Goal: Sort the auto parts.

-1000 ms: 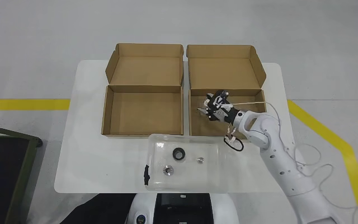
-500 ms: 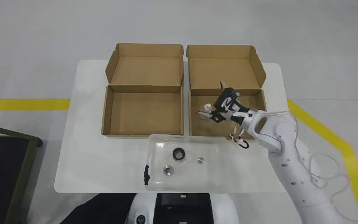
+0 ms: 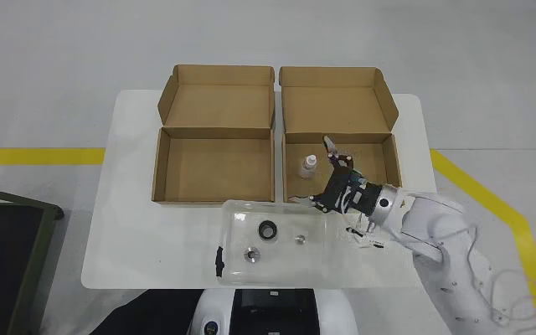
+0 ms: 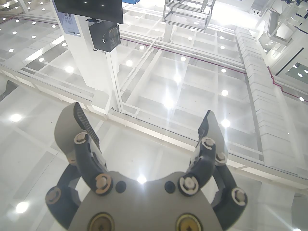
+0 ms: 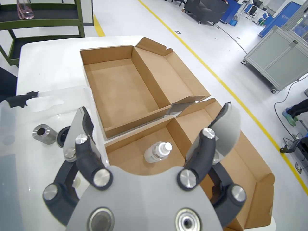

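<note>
A small white bottle (image 3: pixel 310 165) lies on the floor of the right cardboard box (image 3: pixel 394 163), near its left wall. Above the box's front edge, my right gripper (image 3: pixel 309 170) hangs open and empty, with the bottle (image 5: pixel 157 152) showing below the gap between the fingers of that gripper (image 5: pixel 155 109). The clear plastic bin (image 3: pixel 327 251) in front holds a black ring (image 3: pixel 268 229), a metal cylinder (image 3: pixel 251 255) and a small metal part (image 3: pixel 300 239). The left cardboard box (image 3: pixel 213 172) is bare inside. My left gripper (image 4: pixel 142 118) is open, pointing up at the ceiling.
Both boxes have their lids folded back toward the far side of the white table (image 3: pixel 126 209). A strip of black tape (image 3: pixel 219 260) sits on the bin's left end. A green shelf cart (image 3: pixel 21 243) stands off the table's left.
My right gripper has opened and let the bottle drop into the right box. It then drew back toward the box's front edge, near the bin.
</note>
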Motion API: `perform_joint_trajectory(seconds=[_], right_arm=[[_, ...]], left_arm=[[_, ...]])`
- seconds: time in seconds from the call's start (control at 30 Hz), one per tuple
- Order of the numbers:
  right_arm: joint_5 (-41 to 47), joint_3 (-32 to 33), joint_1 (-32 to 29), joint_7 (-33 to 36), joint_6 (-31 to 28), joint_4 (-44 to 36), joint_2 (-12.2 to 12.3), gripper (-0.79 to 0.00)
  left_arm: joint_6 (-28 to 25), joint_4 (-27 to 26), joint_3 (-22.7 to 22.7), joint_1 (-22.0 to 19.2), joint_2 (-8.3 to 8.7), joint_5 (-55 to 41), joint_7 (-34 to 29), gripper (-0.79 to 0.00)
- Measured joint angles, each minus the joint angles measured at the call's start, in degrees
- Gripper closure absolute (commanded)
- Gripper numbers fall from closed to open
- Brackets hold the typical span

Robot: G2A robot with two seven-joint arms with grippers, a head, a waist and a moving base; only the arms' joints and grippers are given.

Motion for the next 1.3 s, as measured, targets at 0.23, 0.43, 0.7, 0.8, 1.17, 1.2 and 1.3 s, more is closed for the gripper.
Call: perform_joint_trajectory(seconds=[0.23, 0.43, 0.7, 0.8, 1.17, 1.2, 1.3], right_arm=[[-3.37, -3.02, -4.99, 0.55, -4.12, -3.32, 0.49, -0.785], [-6.24, -4.78, -7.78, 0.68, -5.21, -3.23, 0.83, -0.785], [-11.10, -4.98, -10.78, 1.61, -6.52, -2.73, 1.52, -0.785], [-12.55, -4.81, -11.38, 2.40, -7.43, -2.49, 1.80, -0.785], [-14.64, -6.30, -11.74, 5.26, -10.15, -0.07, 2.38, -0.785], [-14.73, -6.67, -11.42, 5.57, -10.15, 0.41, 2.38, -0.785], [-15.37, -7.52, -10.65, 6.78, -10.15, 1.50, 2.39, -0.785]], left_arm=[[0.00, 0.00, 0.00, 0.00, 0.00, 0.00, 0.00, -0.785], [0.00, 0.00, 0.00, 0.00, 0.00, 0.00, 0.00, -0.785], [0.00, 0.00, 0.00, 0.00, 0.00, 0.00, 0.00, -0.785], [0.00, 0.00, 0.00, 0.00, 0.00, 0.00, 0.00, -0.785], [0.00, 0.00, 0.00, 0.00, 0.00, 0.00, 0.00, -0.785], [0.00, 0.00, 0.00, 0.00, 0.00, 0.00, 0.00, -0.785], [0.00, 0.00, 0.00, 0.00, 0.00, 0.00, 0.00, -0.785]])
